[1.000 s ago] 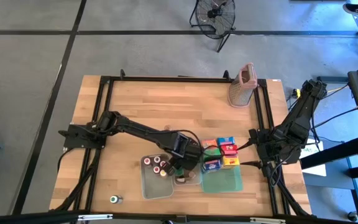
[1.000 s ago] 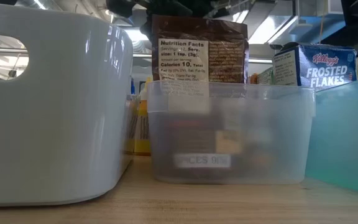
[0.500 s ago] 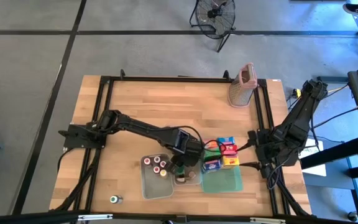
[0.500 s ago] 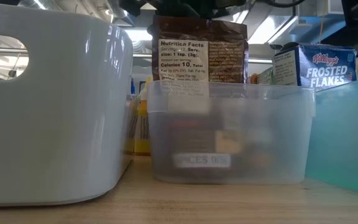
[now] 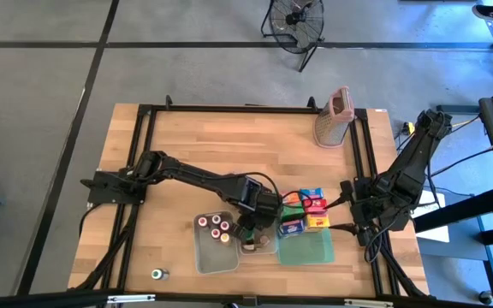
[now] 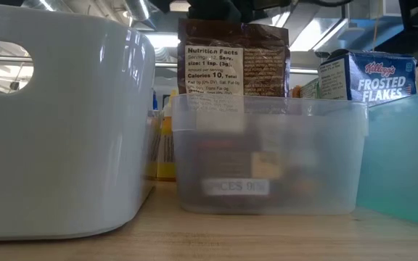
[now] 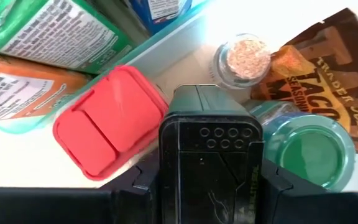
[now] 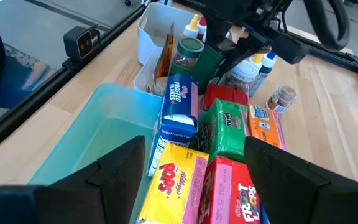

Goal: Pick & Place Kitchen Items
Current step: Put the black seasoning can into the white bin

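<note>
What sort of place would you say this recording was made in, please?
Most likely a robotics lab or workshop, not a real kitchen: a wooden table in a black frame stands on a grey concrete floor marked with dark tape lines, with a floor fan beyond it and miniature cereal cartons as props.

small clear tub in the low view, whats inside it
A brown taco seasoning packet sticks up out of the small clear tub. Through its frosted wall only blurred shapes show. The left wrist view adds a green-capped jar and a small spice jar.
</note>
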Action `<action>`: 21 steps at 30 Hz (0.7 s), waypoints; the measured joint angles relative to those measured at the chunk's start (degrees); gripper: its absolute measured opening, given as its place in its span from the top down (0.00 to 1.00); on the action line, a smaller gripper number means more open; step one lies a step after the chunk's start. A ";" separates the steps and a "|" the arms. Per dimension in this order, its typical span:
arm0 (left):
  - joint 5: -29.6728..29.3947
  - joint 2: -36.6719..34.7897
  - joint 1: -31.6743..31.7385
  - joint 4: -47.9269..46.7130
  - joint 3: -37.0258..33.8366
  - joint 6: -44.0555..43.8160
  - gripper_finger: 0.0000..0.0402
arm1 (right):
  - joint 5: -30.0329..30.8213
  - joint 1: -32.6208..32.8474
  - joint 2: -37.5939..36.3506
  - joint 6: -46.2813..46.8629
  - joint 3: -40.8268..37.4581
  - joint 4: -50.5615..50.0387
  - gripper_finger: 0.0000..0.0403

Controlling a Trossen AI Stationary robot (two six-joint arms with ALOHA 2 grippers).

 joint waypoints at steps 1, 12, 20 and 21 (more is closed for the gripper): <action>-0.43 0.00 0.00 0.00 0.00 0.02 0.65 | 0.00 0.00 0.00 0.00 0.00 0.00 0.32; -2.39 0.00 -0.85 -0.58 0.00 3.62 0.65 | -0.04 0.02 -0.02 0.00 0.00 0.00 0.32; -3.23 0.00 -0.80 -0.60 0.00 4.18 0.65 | -0.06 0.02 -0.02 0.00 0.00 -0.84 0.32; -3.23 0.00 -0.81 -0.61 0.00 4.18 0.65 | -0.07 0.01 -0.02 0.00 0.00 -0.87 0.32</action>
